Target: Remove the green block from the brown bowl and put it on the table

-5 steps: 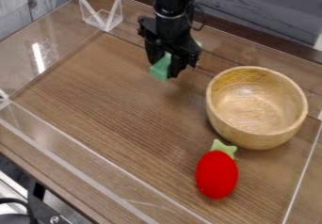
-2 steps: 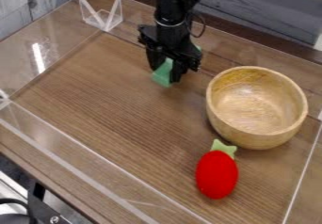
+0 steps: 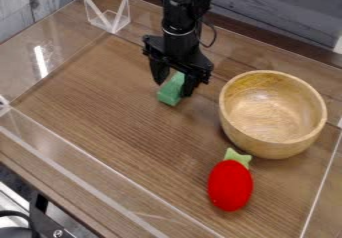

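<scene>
The green block (image 3: 171, 88) rests on the table (image 3: 107, 122), left of the brown bowl (image 3: 274, 112), which holds nothing. My gripper (image 3: 175, 77) hangs straight down over the block with its black fingers (image 3: 154, 68) spread on either side of it, open. The block's upper end sits between the fingertips and is partly hidden by them. I cannot tell whether the fingers still touch it.
A red strawberry-shaped toy (image 3: 231, 182) with a green top lies in front of the bowl. Low clear acrylic walls (image 3: 40, 62) edge the tabletop, with a clear stand (image 3: 107, 17) at the back left.
The gripper has come down and forward with the green block, set it on the table and spread its fingers.
</scene>
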